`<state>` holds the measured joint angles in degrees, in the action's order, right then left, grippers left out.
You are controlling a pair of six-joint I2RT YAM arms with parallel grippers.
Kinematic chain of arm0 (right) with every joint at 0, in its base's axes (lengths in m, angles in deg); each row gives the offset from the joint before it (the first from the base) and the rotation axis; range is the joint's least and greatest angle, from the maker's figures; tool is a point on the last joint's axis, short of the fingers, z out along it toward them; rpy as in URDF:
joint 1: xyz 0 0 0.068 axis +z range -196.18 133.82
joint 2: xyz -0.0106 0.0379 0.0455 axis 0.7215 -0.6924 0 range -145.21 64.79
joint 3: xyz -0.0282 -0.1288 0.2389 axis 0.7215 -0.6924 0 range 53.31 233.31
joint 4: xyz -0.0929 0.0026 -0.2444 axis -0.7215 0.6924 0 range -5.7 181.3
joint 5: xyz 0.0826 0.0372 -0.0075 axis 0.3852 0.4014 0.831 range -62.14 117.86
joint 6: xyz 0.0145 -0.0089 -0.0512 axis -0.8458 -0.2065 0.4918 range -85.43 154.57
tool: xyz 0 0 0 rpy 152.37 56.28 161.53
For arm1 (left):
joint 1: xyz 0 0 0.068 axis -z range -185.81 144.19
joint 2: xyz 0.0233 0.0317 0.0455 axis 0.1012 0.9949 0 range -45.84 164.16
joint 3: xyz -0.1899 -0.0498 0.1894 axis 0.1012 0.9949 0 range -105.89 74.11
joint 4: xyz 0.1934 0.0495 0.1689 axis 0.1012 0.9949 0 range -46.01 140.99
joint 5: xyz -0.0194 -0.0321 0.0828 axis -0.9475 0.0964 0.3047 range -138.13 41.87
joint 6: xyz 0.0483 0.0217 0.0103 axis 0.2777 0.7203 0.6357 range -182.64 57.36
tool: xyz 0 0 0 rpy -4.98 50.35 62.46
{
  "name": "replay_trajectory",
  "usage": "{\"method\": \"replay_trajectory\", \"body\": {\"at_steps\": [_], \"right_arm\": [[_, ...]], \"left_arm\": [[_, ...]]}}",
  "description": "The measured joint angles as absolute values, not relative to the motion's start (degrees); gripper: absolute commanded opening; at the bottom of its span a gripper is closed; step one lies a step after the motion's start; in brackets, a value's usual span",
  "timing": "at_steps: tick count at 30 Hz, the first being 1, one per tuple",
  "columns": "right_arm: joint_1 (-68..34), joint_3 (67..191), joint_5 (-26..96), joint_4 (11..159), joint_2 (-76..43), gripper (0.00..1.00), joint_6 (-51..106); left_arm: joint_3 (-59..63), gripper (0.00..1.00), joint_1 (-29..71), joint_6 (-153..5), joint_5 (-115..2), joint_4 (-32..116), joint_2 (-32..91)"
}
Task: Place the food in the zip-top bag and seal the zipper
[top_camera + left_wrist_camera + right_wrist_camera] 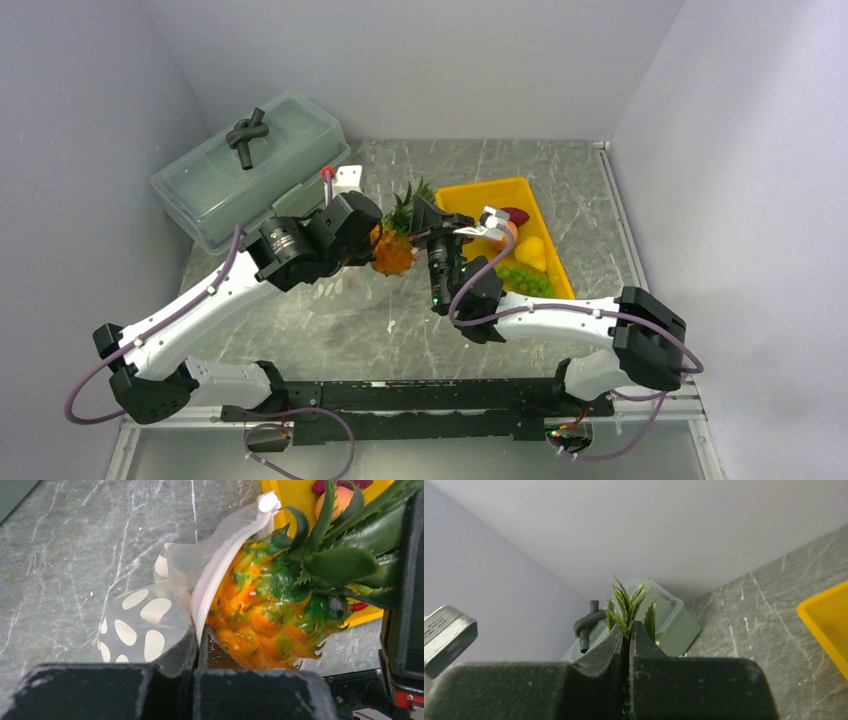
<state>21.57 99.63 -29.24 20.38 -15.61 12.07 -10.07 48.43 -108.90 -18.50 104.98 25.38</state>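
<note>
My left gripper [201,639] is shut on the whitish zipper strip [225,560] of the clear dotted zip-top bag [137,625] and holds its mouth edge up. The orange pineapple [265,610] hangs right beside that strip, touching it. My right gripper [626,632] is shut on the pineapple's green crown [626,602]. In the top view the pineapple [392,250] hangs between both grippers, left [362,240] and right [425,222], above the bag [345,290]. A peach [500,238], yellow fruit [531,252], green grapes [525,280] and a dark purple piece [516,215] lie in the yellow tray [480,192].
A large translucent lidded box [250,170] with a dark knotted piece [246,135] on its lid stands at the back left. The small white block [347,177] beside it is my left wrist camera. Walls close in on three sides.
</note>
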Motion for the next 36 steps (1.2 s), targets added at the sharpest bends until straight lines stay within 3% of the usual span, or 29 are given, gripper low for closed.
{"method": "replay_trajectory", "body": {"at_steps": [12,20,36], "right_arm": [[23.14,108.02,-38.53,31.35,-19.26,0.0,9.86],[23.58,107.59,-38.12,41.8,-18.75,0.0,3.0],[26.94,103.06,-36.06,44.99,-17.57,0.0,-4.93]], "left_arm": [[-6.79,0.0,47.88,-111.67,-18.81,103.41,25.18],[-6.2,0.0,47.47,-113.22,-18.24,103.25,24.44],[-4.5,0.0,45.41,-115.48,-18.85,100.33,22.93]]}}
